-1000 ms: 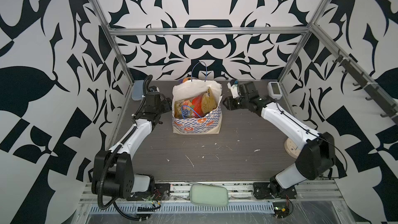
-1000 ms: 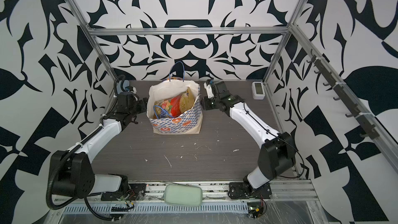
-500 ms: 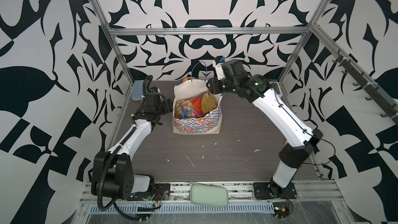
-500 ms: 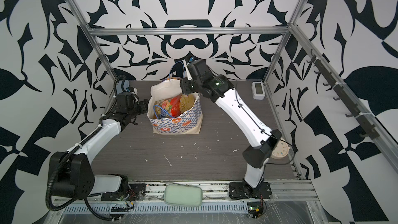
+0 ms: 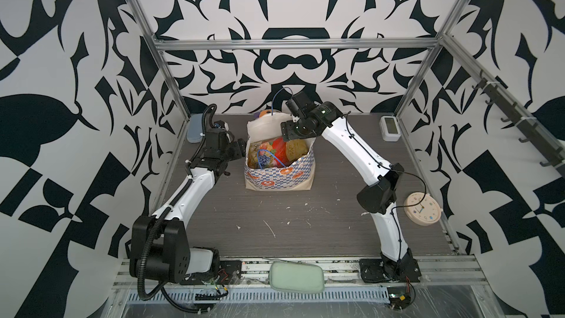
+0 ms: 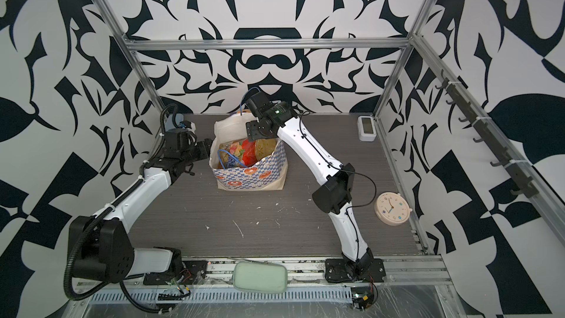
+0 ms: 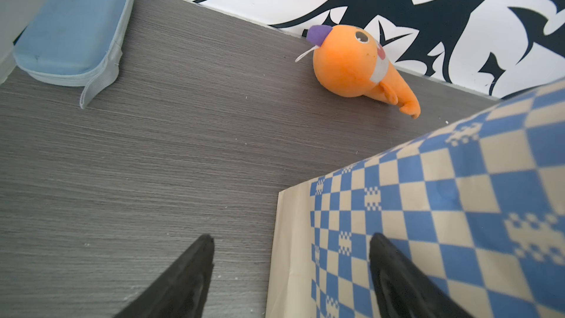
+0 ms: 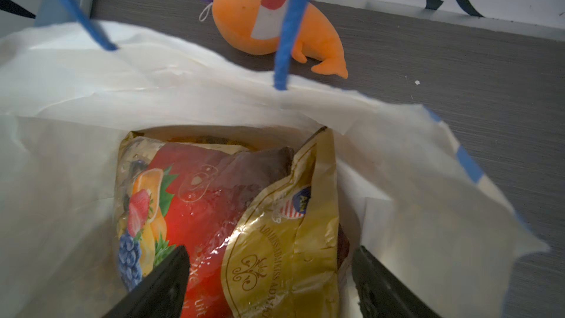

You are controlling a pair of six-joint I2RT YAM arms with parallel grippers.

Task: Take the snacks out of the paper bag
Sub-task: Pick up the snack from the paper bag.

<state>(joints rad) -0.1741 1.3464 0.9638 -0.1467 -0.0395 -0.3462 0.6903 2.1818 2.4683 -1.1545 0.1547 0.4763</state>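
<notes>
**Paper bag** (image 5: 276, 175): upright on the counter (image 5: 305, 218), toward the back wall, mouth open. Blue-white checkered band with orange marks, plain cream strip below. The rear cord handle (image 8: 287, 26) stands up from the far rim; the front cord handle (image 5: 263, 158) droops inside over the contents

**Snacks** (image 5: 279, 154): all inside the bag. Uppermost is a large gold-red packet (image 8: 232, 209) with fruit print, lying against the inner wall; the packets beside and under it are too hidden to tell apart

**Right end effector** (image 8: 272, 247): over the bag's mouth, jaws spread wide, the gold-red packet showing between them; nothing clamped

**Left end effector** (image 7: 290, 237): low beside the bag's left wall, jaws apart. One jaw is before the checkered band, the other over bare counter, with the bag's corner edge between them; contact with the paper cannot be told

**Other items:**
- orange plush toy (image 7: 363, 65), behind the bag by the back wall
- blue case (image 7: 70, 26), back left corner
- white display unit (image 5: 389, 127), back right corner
- round clock (image 5: 422, 213), right edge of the counter
- pale green pouch (image 5: 296, 276), on the front rail
</notes>
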